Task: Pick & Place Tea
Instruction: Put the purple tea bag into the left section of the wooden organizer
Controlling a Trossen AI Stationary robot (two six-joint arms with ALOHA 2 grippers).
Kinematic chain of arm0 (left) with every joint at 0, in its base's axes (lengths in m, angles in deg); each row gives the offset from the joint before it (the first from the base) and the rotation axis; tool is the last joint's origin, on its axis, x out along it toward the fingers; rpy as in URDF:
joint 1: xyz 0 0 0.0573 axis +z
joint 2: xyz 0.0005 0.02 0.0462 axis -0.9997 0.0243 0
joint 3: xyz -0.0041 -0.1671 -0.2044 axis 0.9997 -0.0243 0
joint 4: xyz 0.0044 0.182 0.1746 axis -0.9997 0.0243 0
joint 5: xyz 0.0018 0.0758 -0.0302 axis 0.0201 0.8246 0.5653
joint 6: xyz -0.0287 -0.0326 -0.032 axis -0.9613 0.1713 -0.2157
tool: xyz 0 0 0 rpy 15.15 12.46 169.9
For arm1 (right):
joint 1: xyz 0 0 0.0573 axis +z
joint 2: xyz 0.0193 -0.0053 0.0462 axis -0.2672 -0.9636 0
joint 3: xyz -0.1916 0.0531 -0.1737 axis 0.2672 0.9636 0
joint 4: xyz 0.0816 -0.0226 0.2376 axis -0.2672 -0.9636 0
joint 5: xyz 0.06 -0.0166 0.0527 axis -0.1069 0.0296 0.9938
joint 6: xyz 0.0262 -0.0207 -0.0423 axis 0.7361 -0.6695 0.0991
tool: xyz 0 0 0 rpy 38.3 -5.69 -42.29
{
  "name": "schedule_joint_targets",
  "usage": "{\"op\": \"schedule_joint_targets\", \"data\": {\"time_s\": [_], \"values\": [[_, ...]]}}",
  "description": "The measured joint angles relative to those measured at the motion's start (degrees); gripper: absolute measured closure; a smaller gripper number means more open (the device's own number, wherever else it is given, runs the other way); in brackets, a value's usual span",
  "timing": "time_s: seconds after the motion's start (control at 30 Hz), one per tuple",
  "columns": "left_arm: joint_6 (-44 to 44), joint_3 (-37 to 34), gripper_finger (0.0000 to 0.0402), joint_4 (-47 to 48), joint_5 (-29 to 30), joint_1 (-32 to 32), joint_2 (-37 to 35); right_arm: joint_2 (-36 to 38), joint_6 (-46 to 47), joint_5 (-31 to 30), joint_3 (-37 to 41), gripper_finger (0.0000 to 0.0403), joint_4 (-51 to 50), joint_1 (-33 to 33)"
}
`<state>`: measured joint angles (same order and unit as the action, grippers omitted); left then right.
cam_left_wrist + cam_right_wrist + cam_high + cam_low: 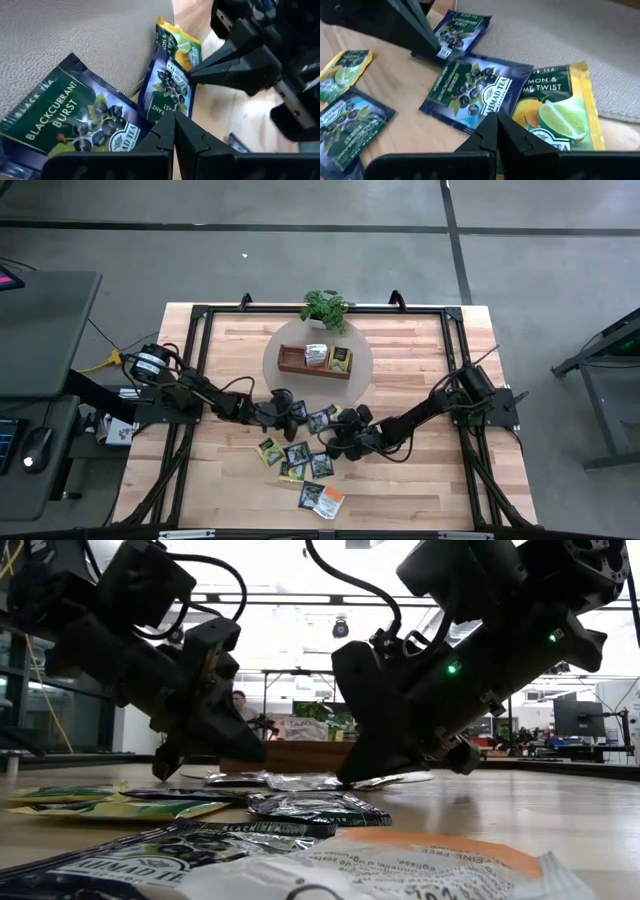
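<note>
Low over the middle of the table [420, 480], both arms reach inward and slope down until their tips nearly meet. At the left gripper [173, 122], the fingers are pressed together on nothing, the tip just over a dark blackcurrant sachet [167, 87] with a lemon-lime sachet [177, 42] beyond it. Opposite, the right gripper [496, 122] is likewise pinched closed and empty, with the same two packets just ahead of its tip. More tea sachets [297, 455] lie scattered nearby; a wooden tray [292, 360] sits farther back.
</note>
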<state>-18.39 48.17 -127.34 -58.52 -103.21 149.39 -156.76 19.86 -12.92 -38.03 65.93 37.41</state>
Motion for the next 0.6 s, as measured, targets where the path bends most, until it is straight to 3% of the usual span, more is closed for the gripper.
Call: {"op": "schedule_joint_targets", "data": {"time_s": [0.17, 0.3, 0.6], "values": [[-7.6, 0.19, 0.0401, 0.9, 1.73, 1.11, -0.23, 0.0, -0.22, -0.83, 0.0, 0.0403, 0.42, 0.0], [-8.38, 0.2, 0.0396, 1.04, 2.17, 1.54, -0.25, 0.0, -0.86, -1.03, 0.0, 0.0403, 0.43, 0.0], [-8.46, 0.15, 0.0325, 1.84, 2.51, 1.48, -0.14, 0.0, -3.6, -0.99, 0.0, 0.0403, 0.94, 0.0]]}}
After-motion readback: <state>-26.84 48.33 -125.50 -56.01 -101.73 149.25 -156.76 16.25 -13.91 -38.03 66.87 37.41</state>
